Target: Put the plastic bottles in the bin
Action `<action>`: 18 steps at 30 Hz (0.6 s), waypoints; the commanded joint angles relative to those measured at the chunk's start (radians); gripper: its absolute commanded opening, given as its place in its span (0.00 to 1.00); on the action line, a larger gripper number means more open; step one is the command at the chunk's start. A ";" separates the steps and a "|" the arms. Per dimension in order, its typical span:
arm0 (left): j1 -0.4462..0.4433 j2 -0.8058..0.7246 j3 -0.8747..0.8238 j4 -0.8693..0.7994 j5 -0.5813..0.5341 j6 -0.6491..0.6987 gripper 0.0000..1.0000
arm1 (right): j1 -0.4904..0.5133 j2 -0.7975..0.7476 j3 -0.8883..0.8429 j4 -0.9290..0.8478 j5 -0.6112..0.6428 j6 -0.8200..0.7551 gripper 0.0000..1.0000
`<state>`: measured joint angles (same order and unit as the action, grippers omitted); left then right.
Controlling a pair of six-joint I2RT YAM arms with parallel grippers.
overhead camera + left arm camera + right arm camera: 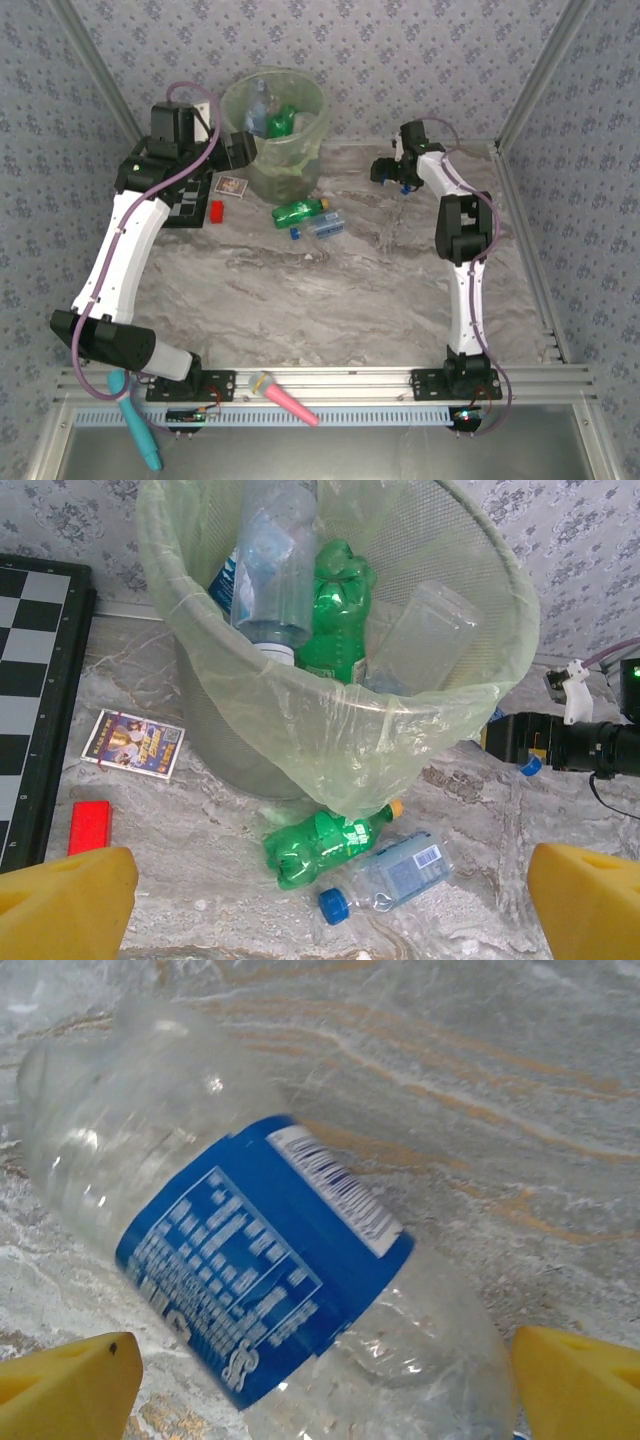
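Left wrist view: the bin is part-filled, with two bottles loose at its foot.
The left gripper (330, 905) hangs wide open and empty, facing the pale-green bin (400, 740) — inside it lean a tall clear bottle (275, 560), a green bottle (335, 610) and a squat clear bottle (425, 630). On the marble table (200, 810), just in front of the bin, lie a green soda bottle (325, 842) and, just beside it, a blue-capped bottle (395, 875). Off to the bin's right, the right gripper (325, 1380) straddles a blue-labelled bottle (260, 1270) lying on its side — fingers spread either side, not clamped.
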<state>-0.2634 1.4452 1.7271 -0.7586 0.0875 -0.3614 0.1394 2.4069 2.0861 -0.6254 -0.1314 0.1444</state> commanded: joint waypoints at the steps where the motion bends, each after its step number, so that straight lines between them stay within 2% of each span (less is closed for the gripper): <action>1: 0.009 -0.027 0.003 0.005 -0.011 -0.008 1.00 | 0.036 0.021 0.038 -0.044 0.002 -0.075 0.90; 9: 0.013 -0.032 0.003 -0.004 -0.006 -0.010 1.00 | 0.066 0.056 0.075 -0.053 0.032 -0.078 0.79; 18: 0.016 -0.057 -0.004 -0.016 -0.002 -0.013 1.00 | 0.096 0.112 0.143 -0.068 0.088 -0.087 0.82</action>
<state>-0.2550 1.4307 1.7237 -0.7624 0.0853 -0.3653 0.2214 2.4928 2.1830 -0.6674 -0.0784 0.0769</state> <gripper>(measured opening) 0.997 0.824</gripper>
